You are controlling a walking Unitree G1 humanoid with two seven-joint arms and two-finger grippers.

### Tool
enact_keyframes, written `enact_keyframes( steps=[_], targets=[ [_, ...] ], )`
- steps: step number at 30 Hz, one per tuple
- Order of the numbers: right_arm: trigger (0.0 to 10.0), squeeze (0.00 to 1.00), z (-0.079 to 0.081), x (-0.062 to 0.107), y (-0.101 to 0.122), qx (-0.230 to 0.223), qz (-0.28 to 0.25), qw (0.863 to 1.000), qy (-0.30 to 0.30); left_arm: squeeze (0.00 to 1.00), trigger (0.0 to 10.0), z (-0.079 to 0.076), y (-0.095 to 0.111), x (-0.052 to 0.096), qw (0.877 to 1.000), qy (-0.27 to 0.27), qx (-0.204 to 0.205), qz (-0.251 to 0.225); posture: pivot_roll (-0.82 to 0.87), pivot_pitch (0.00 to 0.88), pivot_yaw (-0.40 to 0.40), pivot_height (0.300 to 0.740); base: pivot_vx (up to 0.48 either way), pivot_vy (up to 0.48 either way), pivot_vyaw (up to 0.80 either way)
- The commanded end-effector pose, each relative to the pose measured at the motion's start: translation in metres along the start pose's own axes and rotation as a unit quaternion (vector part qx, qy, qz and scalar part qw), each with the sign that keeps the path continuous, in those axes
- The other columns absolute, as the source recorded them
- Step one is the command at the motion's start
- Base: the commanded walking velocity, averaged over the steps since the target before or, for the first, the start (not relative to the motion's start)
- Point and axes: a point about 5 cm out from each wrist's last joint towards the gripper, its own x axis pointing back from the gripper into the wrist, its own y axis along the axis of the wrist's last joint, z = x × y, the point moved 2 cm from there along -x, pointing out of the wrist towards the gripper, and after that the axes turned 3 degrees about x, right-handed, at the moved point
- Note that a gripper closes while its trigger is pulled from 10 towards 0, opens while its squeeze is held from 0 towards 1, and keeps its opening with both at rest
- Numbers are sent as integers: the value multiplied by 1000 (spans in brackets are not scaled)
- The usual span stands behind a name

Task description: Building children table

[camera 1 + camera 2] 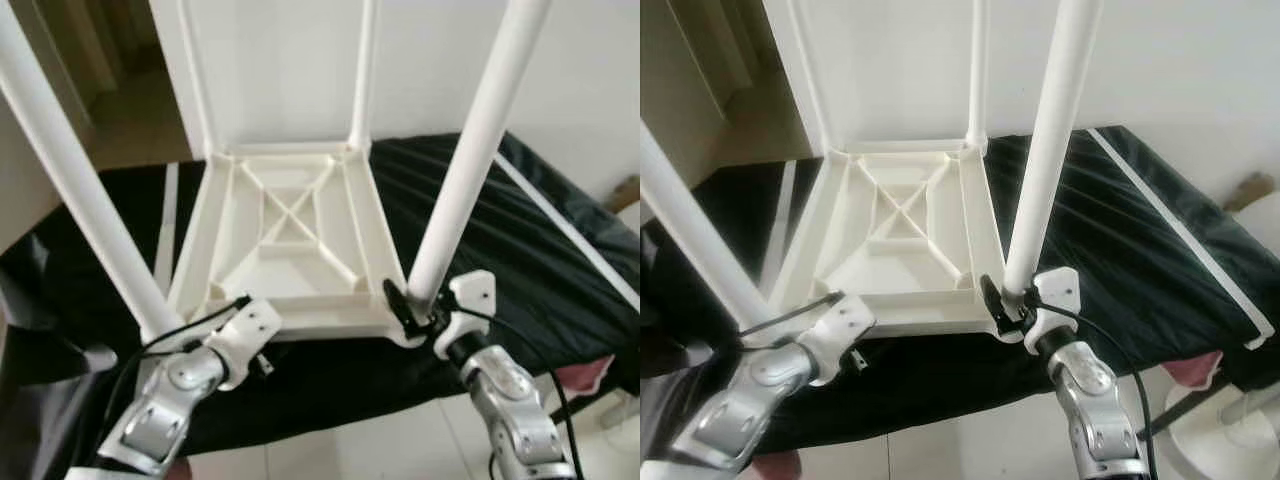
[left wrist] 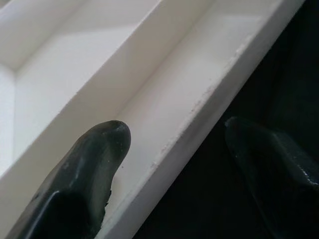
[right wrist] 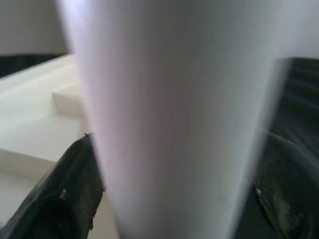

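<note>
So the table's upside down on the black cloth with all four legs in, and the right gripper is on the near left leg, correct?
Not quite. The right gripper is closed around the base of the near right leg, as the left eye view shows. The table does lie upside down on the black cloth with four legs standing.

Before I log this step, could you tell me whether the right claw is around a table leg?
Yes, the right claw has the white table leg between its two black fingers.

One upturned white table frame (image 1: 290,235) carries four white legs (image 1: 470,160). One black sheet (image 1: 520,250) lies beneath. Two silver arms (image 1: 165,405) reach in, each with one end effector.
</note>
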Motion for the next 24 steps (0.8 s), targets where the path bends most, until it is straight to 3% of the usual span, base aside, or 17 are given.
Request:
enact_keyframes(
  steps=[1,4,15,20,24],
  targets=[
    [10000,0,2,-3,-3,3,11,1000,15,0,10000,-28,-6,6,986,-165,12,17,3,0,22,740,0,0,0],
    [10000,0,1,-14,-5,13,19,999,39,0,10000,-35,-11,14,979,-202,14,29,9,0,17,740,0,0,0],
    [10000,0,-3,-40,0,26,14,997,72,0,10000,-46,-20,28,971,-230,32,57,27,0,-4,740,0,0,0],
    [10000,0,2,-46,-1,26,14,995,91,0,10000,-46,-23,38,970,-231,40,68,38,0,-11,740,0,0,0],
    [10000,0,7,-49,-5,24,15,995,99,0,10000,-37,-28,42,974,-208,42,76,46,0,-17,740,0,0,0]
  ],
)
